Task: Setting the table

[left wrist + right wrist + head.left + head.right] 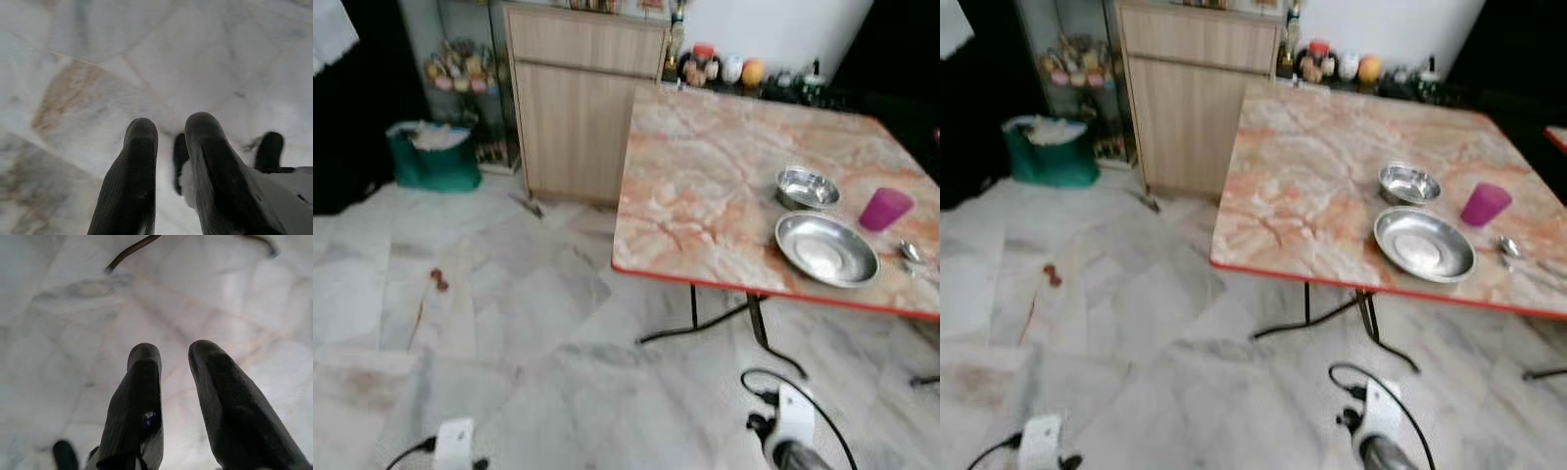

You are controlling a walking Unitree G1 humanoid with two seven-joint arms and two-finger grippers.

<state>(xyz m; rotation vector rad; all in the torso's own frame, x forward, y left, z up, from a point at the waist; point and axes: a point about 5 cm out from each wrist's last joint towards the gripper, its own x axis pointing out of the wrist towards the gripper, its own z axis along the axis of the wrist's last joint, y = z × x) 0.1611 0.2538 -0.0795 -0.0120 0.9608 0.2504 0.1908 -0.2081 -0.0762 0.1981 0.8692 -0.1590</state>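
Note:
A marble-patterned table with a red edge (705,186) stands ahead on the right. Near its right side are a small steel bowl (806,187), a wider steel dish (825,249) in front of it, a pink cup (884,209) and a spoon (910,254) by the edge. Both arms hang low over the floor, well short of the table. My left gripper (171,129) points at the floor tiles, its fingers a little apart and holding nothing. My right gripper (175,355) is likewise slightly open and holds nothing.
A wooden cabinet (582,108) stands against the far wall left of the table, with a green bag (435,157) and a glass shelf (460,73) further left. The table's black folding legs (759,328) spread onto the marble floor. A small brown scrap (439,280) lies on the tiles.

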